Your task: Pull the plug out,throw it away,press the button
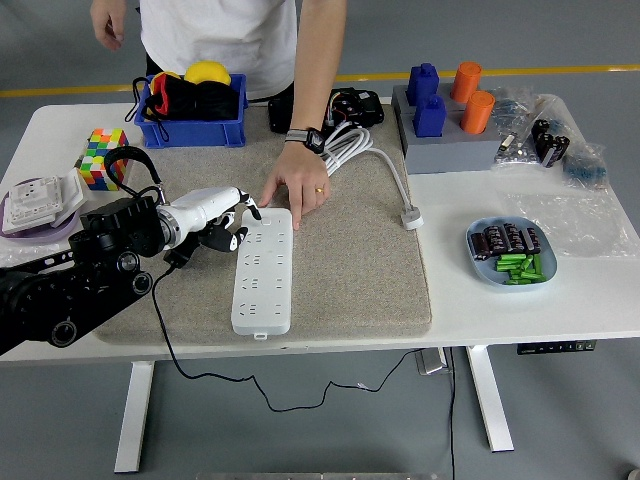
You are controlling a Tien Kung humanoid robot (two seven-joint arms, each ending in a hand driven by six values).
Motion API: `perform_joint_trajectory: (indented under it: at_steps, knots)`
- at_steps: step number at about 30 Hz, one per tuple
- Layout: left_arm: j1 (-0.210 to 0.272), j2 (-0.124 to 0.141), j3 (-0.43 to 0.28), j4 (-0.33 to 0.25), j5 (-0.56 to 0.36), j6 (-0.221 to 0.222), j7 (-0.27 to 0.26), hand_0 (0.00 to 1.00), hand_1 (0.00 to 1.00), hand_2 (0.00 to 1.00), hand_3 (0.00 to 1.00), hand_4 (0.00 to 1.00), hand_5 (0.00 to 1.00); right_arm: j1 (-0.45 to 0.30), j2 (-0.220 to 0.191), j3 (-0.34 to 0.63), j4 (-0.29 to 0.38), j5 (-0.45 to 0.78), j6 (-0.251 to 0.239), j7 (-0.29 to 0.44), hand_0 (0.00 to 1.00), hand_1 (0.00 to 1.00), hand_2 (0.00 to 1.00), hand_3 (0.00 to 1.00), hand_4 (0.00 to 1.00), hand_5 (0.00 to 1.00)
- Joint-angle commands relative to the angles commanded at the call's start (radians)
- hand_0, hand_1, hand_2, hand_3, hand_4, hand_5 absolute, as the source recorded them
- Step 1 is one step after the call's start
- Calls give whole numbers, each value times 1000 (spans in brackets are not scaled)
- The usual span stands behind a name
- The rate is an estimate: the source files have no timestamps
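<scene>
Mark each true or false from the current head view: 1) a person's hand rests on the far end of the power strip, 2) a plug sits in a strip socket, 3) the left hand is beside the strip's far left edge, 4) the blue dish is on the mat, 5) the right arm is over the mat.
1) True. The person's hand presses on the far end of the power strip.
2) False. No plug shows in any socket; the black plug lies on the mat, left of the strip.
3) True. The left hand is there.
4) False. The blue dish sits on the bare table, right of the mat.
5) False. No right arm is in view.
</scene>
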Motion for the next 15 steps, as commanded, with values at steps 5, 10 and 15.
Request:
perform_joint_trajectory:
  at_steps: [5,10,15]
  knots:
    - [-9,-12,22,21,-10,2,-5,29,3,81,744,481,2,-2,1,-1,-1,0,0,0,749,683,666,677,762,667]
    - [-10,-16,18,15,-18,11,-19,28,2,77,751,491,2,0,2,-2,0,1,0,0,749,683,666,676,762,666]
    - [-16,-24,22,25,-20,14,-23,28,2,76,752,490,2,0,2,-1,-1,2,0,0,749,683,666,677,762,666]
